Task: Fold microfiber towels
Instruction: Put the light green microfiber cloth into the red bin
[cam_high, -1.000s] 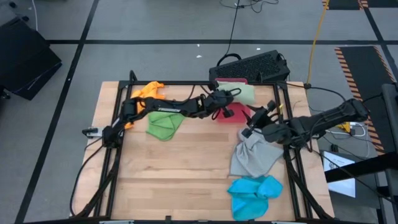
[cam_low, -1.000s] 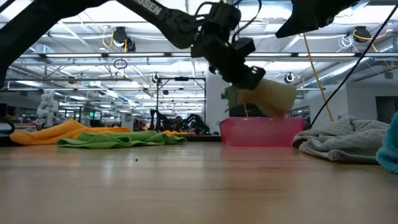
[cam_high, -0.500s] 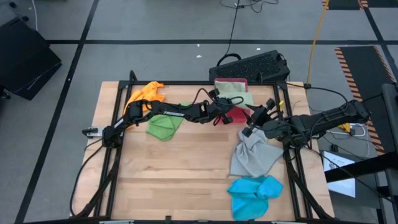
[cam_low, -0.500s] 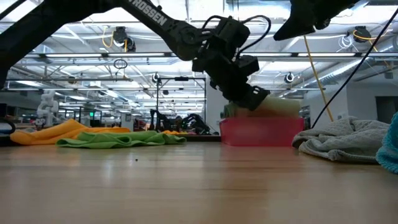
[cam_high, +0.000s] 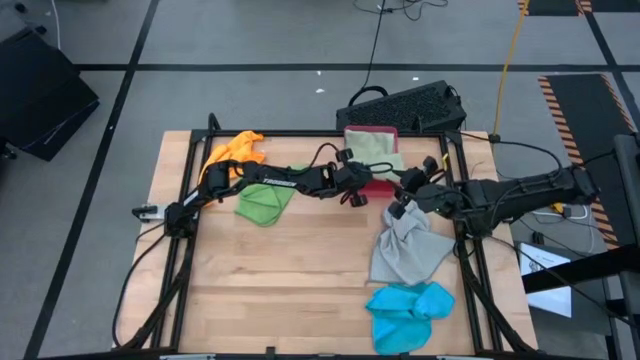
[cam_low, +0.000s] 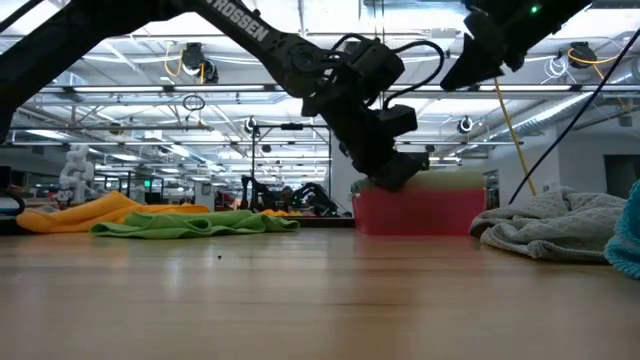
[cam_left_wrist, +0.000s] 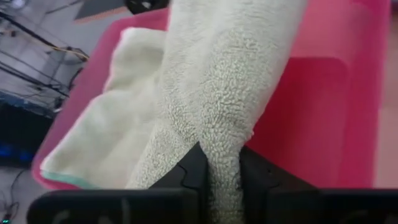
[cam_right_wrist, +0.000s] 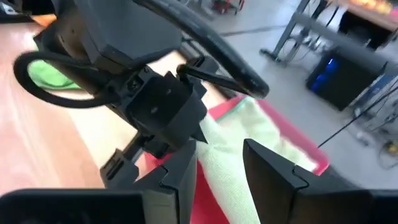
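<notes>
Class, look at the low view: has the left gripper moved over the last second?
Yes. The left gripper, shut on the pale sage towel, has dropped from well above the pink tray to its rim, laying the towel on it.

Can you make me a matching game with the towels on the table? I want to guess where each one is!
Things:
1. pale sage towel
2. grey towel
3. blue towel
4. orange towel

Places:
A. far left corner of the table
B. near right edge of the table
C. lying in the pink tray, pinched by the left tool
D. just under the right tool

Pairs: 1-C, 2-D, 3-B, 4-A
</notes>
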